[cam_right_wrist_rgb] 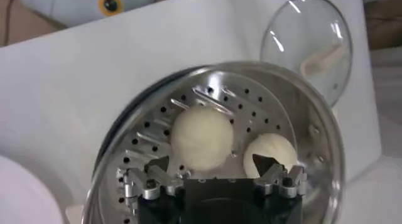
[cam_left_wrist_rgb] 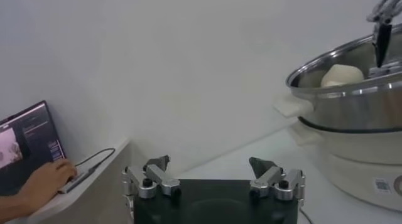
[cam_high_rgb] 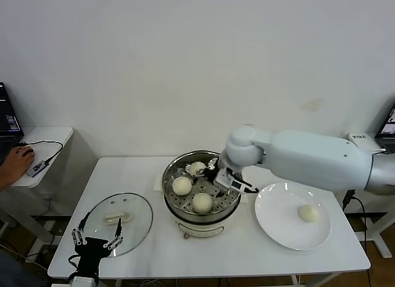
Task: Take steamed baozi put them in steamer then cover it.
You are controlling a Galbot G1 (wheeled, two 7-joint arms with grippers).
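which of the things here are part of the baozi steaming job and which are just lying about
Part of the job:
- three baozi in the steamer, one nearest the lid
- last baozi on the white plate
- glass cover on the table, left of the steamer
- right gripper open over the tray

Lying about:
- laptop and a person's hand at the side desk

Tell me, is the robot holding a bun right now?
No, nothing is held. The right gripper is open above the buns in the steamer, and the left gripper is open and empty near the lid.
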